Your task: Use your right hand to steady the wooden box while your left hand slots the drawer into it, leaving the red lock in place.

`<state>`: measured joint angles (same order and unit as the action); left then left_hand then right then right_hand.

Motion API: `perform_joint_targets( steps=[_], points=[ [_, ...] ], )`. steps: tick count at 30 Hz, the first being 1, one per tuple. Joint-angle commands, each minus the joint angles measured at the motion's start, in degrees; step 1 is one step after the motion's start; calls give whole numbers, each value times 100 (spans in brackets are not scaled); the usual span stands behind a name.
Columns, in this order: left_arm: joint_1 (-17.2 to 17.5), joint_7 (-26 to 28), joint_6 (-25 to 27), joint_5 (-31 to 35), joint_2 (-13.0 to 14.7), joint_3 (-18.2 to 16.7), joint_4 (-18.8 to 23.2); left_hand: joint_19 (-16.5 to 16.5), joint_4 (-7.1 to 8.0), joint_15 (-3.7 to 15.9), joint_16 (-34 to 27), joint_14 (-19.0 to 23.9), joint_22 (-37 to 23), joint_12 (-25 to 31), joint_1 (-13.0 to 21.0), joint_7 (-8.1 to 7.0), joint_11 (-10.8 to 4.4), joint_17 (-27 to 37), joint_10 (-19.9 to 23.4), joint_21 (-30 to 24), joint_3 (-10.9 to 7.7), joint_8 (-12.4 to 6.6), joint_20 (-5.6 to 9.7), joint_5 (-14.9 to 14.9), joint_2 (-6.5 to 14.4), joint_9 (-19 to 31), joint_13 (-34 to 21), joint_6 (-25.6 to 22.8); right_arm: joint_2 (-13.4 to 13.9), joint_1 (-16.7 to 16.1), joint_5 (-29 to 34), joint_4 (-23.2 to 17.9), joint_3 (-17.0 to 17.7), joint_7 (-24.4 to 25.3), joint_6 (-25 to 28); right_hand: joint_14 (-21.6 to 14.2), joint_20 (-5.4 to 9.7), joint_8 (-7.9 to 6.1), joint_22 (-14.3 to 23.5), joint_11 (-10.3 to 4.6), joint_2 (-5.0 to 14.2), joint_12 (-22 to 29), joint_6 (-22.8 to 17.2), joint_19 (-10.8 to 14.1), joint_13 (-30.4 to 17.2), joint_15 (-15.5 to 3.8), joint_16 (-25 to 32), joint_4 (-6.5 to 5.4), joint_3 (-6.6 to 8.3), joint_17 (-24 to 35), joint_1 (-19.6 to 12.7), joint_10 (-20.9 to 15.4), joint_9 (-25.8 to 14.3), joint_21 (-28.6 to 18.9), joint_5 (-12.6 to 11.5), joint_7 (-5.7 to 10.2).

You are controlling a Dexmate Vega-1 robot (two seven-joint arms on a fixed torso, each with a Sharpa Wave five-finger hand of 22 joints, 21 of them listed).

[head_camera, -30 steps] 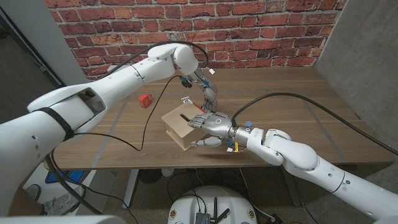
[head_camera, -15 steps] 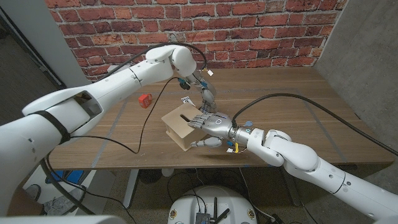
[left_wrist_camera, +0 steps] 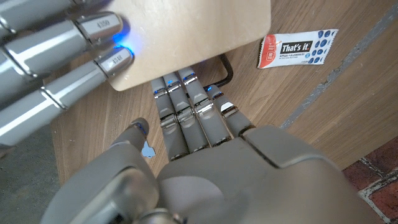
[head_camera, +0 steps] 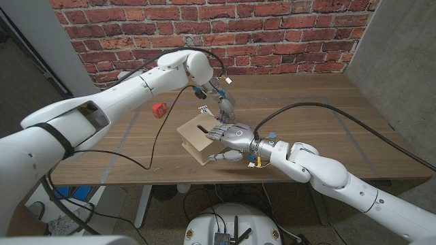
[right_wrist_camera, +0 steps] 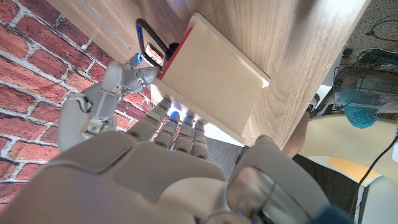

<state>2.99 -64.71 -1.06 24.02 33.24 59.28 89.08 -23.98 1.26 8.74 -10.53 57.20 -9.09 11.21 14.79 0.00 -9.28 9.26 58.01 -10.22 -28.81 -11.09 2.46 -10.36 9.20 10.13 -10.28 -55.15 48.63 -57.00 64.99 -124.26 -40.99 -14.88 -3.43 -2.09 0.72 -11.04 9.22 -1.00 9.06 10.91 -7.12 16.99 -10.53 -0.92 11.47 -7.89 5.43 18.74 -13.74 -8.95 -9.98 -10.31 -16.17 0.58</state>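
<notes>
Right hand [head_camera: 230, 138] fingers over wooden box [head_camera: 199, 141].

left hand [left_wrist_camera: 205, 155] fingertips touch wooden box [left_wrist_camera: 186, 37].

Pale smooth wooden box [head_camera: 202, 139] on matt wood-grain table [head_camera: 320, 116].

A snack bar wrapper [left_wrist_camera: 297, 48], lying on the table just beside the wooden box [left_wrist_camera: 186, 37], reads "That's it." in white letters; its smaller print is illegible.
</notes>
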Motion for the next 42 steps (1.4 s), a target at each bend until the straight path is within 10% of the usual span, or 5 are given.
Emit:
perform_joint_targets(
  steps=[1, 42],
  points=[
    [-29, -165, 78, -19, 22, 27, -2, -7, 16, 343, 4, 106, -14, 55, -87, 17, -19, 22, 145, -3, -76, -17, 894, 6, -2, 11, -11, -96, -42, -17, 42, 6, -10, 2, 68, -68, 24, -33, 32, 5, 53, 42, -69, 49, -31, 4, 42, -37, -4, 14, -32, -49, -35, -40, -38, 9],
    [34, 219, -73, 90, 26, -95, -8, 68, -129, 352, 88, -153, -12, -98, -284, -4, 7, 5, -242, 20, -427, 74, 879, 25, -152, 15, -12, 179, -7, -22, 53, 26, -8, 144, 64, -68, 24, -33, 32, 5, 53, 42, -69, 49, -31, 4, 42, -37, -4, 14, -32, -49, -35, -40, -38, 9]
  ],
)
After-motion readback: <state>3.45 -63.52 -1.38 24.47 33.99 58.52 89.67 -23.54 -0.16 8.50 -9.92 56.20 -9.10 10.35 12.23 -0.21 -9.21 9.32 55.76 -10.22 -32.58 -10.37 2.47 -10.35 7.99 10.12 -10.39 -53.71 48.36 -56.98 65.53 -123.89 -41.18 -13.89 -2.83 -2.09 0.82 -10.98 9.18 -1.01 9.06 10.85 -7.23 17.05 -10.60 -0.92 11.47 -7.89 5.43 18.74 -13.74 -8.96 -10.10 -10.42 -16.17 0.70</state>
